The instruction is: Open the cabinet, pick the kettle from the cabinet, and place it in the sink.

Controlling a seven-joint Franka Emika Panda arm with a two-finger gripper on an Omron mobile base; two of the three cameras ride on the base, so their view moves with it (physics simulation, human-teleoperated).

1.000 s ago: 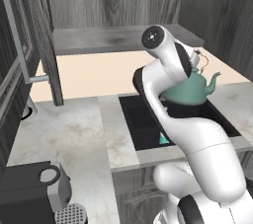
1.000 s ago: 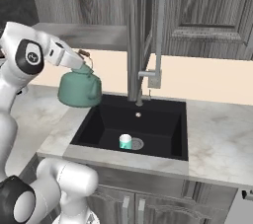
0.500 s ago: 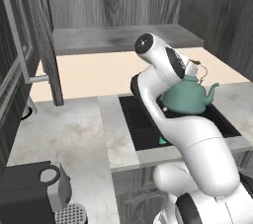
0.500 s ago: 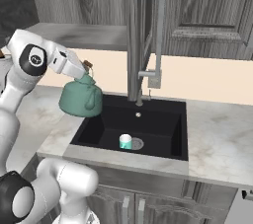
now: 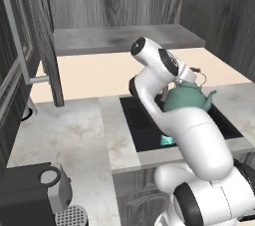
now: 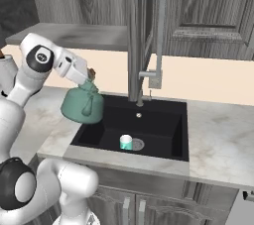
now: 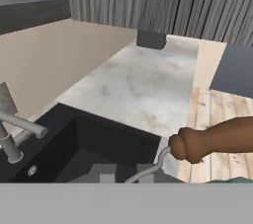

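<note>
The white arm's 2-finger gripper [image 6: 89, 76] is clenched at the top of a rounded teal kettle [image 6: 82, 106], beside its brown wooden handle, and holds it in the air. The kettle hangs over the left rim of the black rectangular sink [image 6: 163, 129], touching neither the worktop nor the basin floor. In the left base view the teal kettle [image 5: 187, 98] sits just behind the arm's upper link, its spout pointing right, over the dark basin [image 5: 144, 130].

On the basin floor a small white and teal cup [image 6: 126, 142] stands just beside the round drain [image 6: 137, 144]. The slim grey metal faucet [image 6: 154, 45] rises from the back edge of the sink, its spout reaching over the basin. The sink is set into a pale marbled stone worktop [image 6: 221, 137].

At the far left of the left base view, the dark grey wood-grain cabinet door [image 5: 47, 46] with its long pale grey bar handle [image 5: 20, 36] stands swung open over the worktop's back left corner. At the worktop's front left corner sits a dark coffee machine [image 5: 35, 190].
</note>
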